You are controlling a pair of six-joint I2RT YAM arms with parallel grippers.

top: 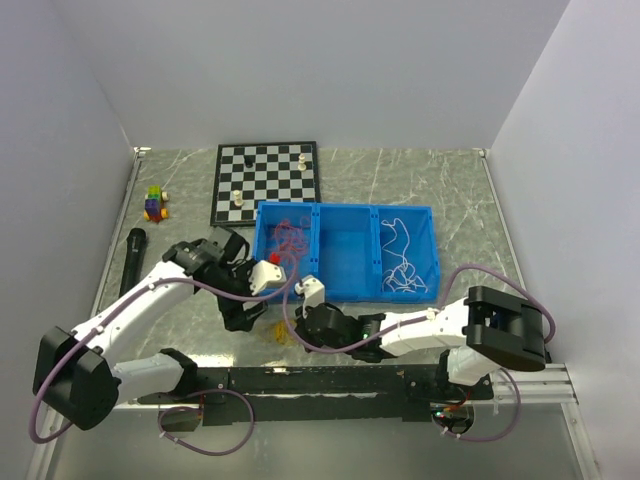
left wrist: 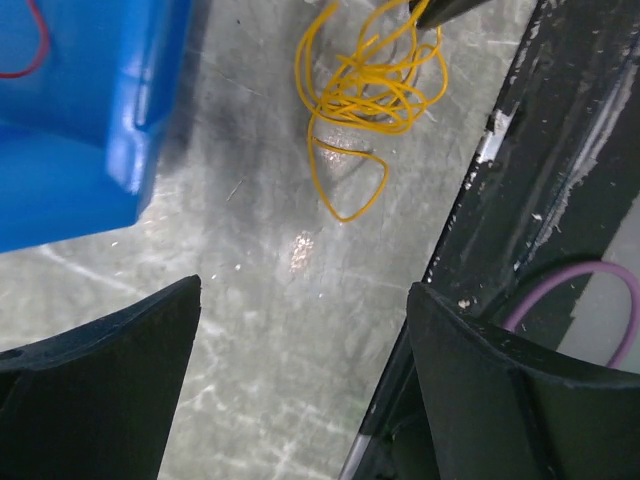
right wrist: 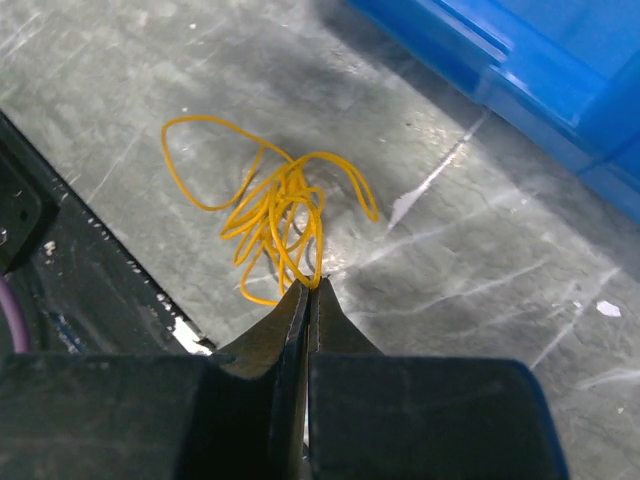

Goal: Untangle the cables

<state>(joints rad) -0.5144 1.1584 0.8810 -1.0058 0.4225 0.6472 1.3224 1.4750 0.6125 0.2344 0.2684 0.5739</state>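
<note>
A yellow cable [right wrist: 280, 210] lies in a loose tangle on the table in front of the blue bin [top: 345, 290]; it also shows in the left wrist view [left wrist: 370, 90] and the top view [top: 280, 336]. My right gripper [right wrist: 313, 287] is shut on one strand at the tangle's near edge. My left gripper [left wrist: 305, 330] is open and empty, hovering over bare table just beside the tangle. A red cable [top: 290, 236] lies in the bin's left compartment and a white cable [top: 402, 262] in its right compartment.
A chessboard [top: 265, 182] with a few pieces lies behind the bin. A coloured block toy [top: 155, 204] and a black cylinder [top: 133, 256] lie at the left. The black base rail [left wrist: 560, 150] runs close beside the yellow tangle.
</note>
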